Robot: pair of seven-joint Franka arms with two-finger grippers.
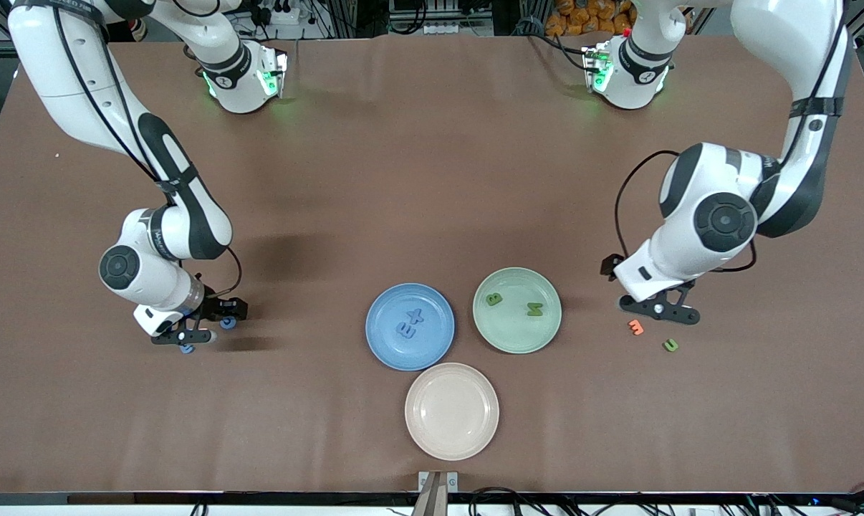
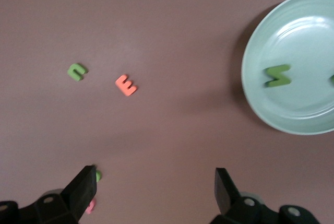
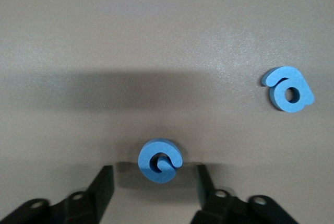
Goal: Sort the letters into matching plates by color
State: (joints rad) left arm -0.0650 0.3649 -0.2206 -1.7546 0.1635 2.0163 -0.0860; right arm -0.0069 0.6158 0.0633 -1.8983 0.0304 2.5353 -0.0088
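Right gripper low at the table, jaws partly open, straddling a blue letter, not visibly gripping. Foam looks light and squashy; pinch across its flat edges. Left gripper wide open, empty, near green plate.

A: Where's the right arm?
B: Stretched out from its base and bent down low toward its own end of the counter, wrist tipped over. The right gripper sits just above the surface, fingers parted with a gap between them.
A: And the left arm?
B: Folded at the elbow, wrist angled down. The left gripper hangs well above the surface, its fingers spread wide.
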